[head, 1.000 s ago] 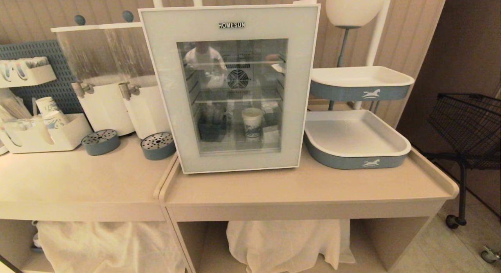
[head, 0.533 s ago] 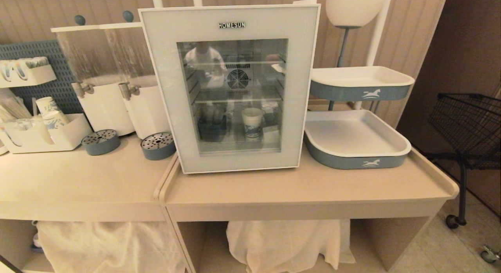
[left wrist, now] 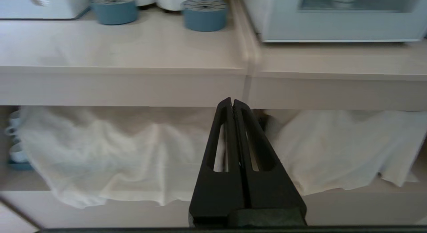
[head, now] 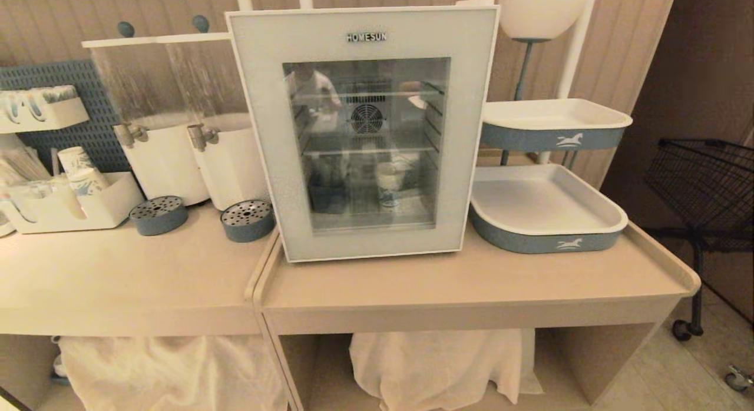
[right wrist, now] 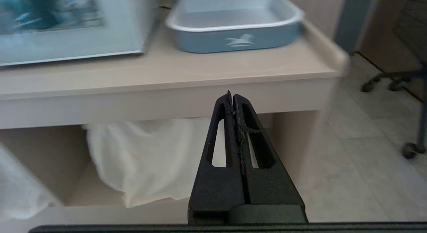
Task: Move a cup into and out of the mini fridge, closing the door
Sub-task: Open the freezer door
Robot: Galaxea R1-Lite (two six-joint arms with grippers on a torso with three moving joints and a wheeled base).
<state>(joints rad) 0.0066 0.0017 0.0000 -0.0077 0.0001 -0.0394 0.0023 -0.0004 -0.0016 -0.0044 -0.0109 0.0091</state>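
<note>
1. On the counter, the mini fridge (head: 365, 134) sits slightly further right in the head view than half a second ago; everything shifted together, so the camera moved, not the things. I judge the robot is lining up before reaching.
2. Its door (head: 265, 146) is closed, with the cup (head: 390, 184) behind the glass on the lower shelf.
3. Neither arm shows in the head view; the left gripper (left wrist: 232, 102) and right gripper (right wrist: 231, 96) hang below the counter edge, fingers pressed together, empty.
4. Reflections blur the cup's pattern.

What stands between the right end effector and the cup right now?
The shut glass door: in the head view the cup sits behind it inside the fridge. The right end effector hangs shut below the counter edge.
</note>
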